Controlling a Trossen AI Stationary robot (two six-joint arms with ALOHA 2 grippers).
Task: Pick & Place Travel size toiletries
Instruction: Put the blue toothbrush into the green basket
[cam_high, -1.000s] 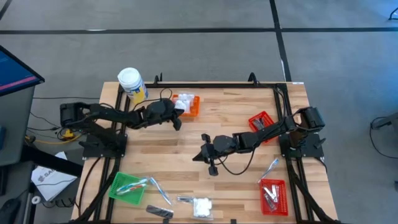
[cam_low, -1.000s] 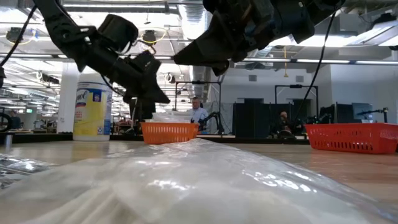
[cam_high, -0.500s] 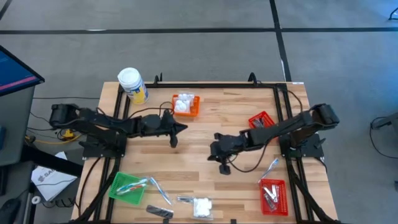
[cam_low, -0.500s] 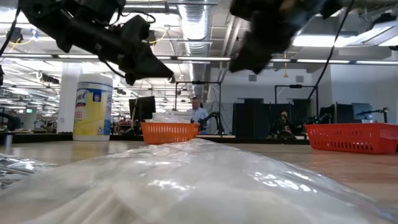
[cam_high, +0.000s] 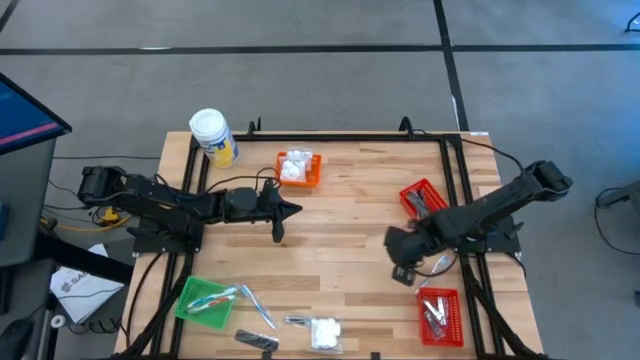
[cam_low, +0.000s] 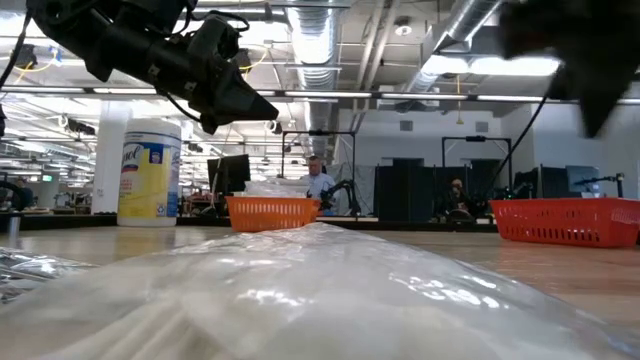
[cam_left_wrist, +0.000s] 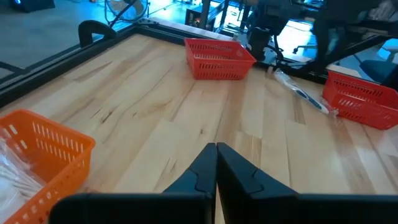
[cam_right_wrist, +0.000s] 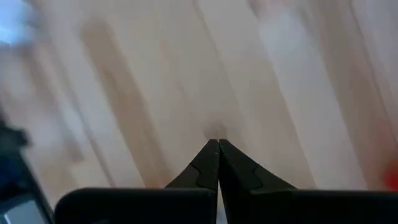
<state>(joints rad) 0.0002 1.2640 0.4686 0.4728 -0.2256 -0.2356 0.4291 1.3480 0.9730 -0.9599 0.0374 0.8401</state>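
Right wrist view blurred; left claw (cam_left_wrist: 216, 152) and right claw (cam_right_wrist: 217, 149) both closed, empty, above table (cam_high: 340, 215)

- The floor (cam_high: 320, 70) around the table is grey, with dark lines running across it.
- A blue screen (cam_high: 22, 112) stands at one side of the table.
- Some white papers (cam_high: 82, 290) lie on the floor by the table's corner.
- Long bright lights (cam_low: 180, 12) and big silver pipes (cam_low: 320, 45) hang from the ceiling.
- Far back there are dark desks and screens (cam_low: 410, 192).
- Two people (cam_low: 318, 182) sit back there.
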